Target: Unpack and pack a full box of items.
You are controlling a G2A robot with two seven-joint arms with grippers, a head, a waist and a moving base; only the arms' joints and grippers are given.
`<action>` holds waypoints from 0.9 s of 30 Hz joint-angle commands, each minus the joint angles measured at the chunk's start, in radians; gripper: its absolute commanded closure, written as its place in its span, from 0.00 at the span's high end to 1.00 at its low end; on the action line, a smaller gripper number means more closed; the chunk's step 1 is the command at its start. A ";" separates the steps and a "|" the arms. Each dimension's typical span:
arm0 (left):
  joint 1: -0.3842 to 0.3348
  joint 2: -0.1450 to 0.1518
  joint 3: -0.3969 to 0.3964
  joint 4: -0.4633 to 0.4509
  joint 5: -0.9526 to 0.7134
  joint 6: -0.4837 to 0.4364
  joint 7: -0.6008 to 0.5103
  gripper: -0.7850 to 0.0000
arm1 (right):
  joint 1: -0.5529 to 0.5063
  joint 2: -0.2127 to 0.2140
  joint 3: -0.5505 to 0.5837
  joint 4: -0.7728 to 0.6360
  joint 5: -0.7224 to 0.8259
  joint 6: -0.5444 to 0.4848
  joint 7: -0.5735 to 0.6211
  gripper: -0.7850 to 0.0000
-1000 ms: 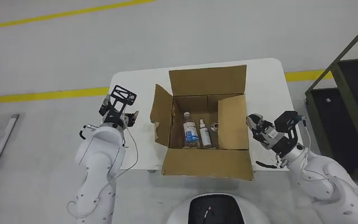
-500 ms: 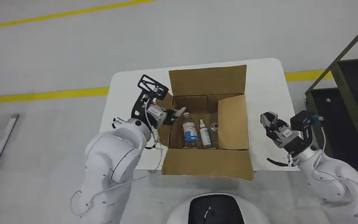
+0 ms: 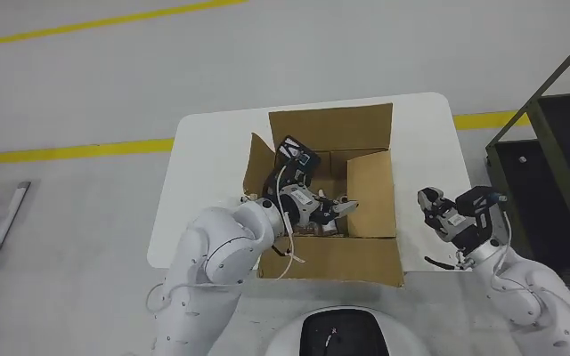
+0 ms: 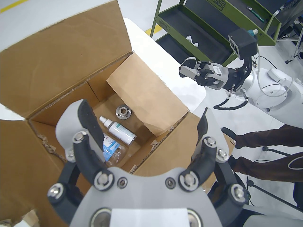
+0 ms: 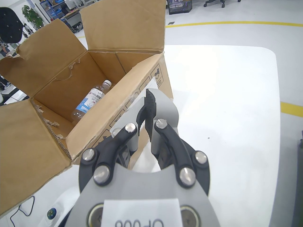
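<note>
the left gripper (image 4: 144, 112) was above the open brown cardboard box (image 3: 329, 129), jaws wide. the right gripper (image 5: 148, 102) had its jaws closed, empty.

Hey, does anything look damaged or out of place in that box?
The box has torn, ragged fold edges, and one side flap leans inward near the flange. The spray bottle and water bottle lie on their sides; nothing looks spilled.
</note>
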 commanded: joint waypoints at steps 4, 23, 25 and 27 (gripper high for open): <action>0.000 0.000 0.000 0.000 -0.001 0.000 0.000 1.00 | 0.039 -0.008 -0.072 0.072 -0.059 0.003 -0.023 0.00; -0.106 -0.038 0.158 0.217 -0.137 0.107 0.079 1.00 | 0.185 -0.041 -0.272 0.239 -0.089 -0.009 -0.044 0.00; -0.109 -0.042 0.163 0.266 -0.165 0.137 0.087 1.00 | 0.183 -0.042 -0.271 0.238 -0.091 0.000 -0.049 0.00; -0.110 -0.046 0.165 0.311 -0.206 0.158 0.084 1.00 | 0.174 -0.041 -0.261 0.231 -0.088 0.006 -0.053 0.00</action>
